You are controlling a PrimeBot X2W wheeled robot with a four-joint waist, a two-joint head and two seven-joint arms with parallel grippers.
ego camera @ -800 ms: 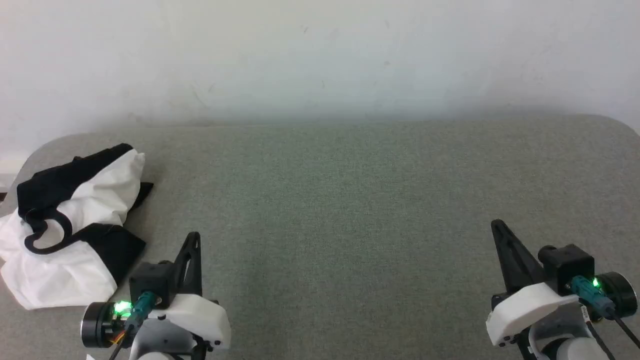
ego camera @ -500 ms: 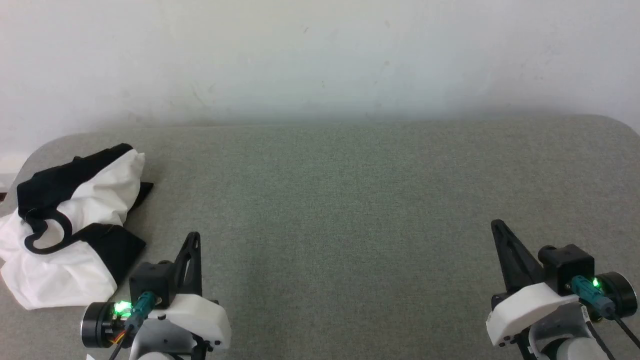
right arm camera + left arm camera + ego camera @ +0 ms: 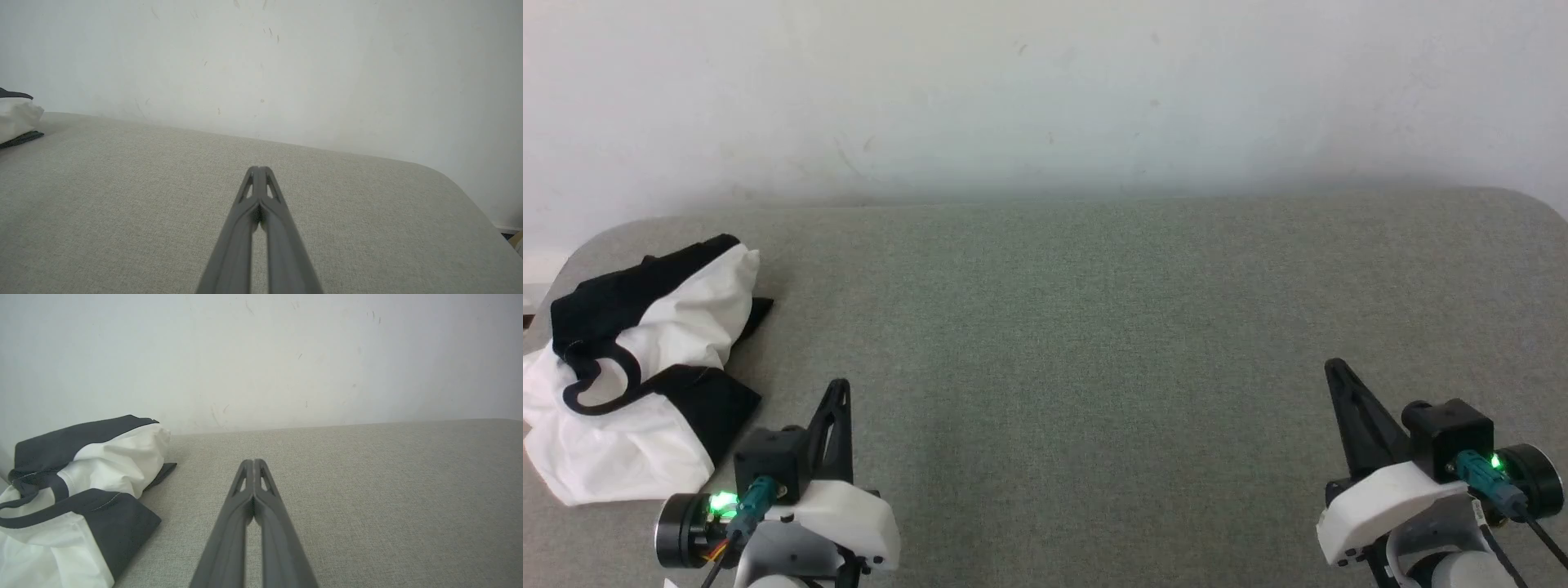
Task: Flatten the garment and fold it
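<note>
1. Nothing has moved since the earlier frames: the garment (image 3: 637, 367) and both pincers sit as before.
2. The garment lies crumpled on the grey counter (image 3: 1094, 327), at its left end by the rounded far corner. Its white body is bunched, the black sleeves are folded over it, and the black-trimmed neckline curls across the top.
3. The left wrist view shows pale stitching along a black sleeve edge. The right wrist view catches a small white-and-black edge of the garment and the counter's rounded right corner.
4. The left pincer (image 3: 840, 385) is at the counter's near side, close to the garment but apart from it, fingers pressed together and empty. The right pincer (image 3: 1333, 365) is near the counter's right end, likewise pressed together and empty.
</note>
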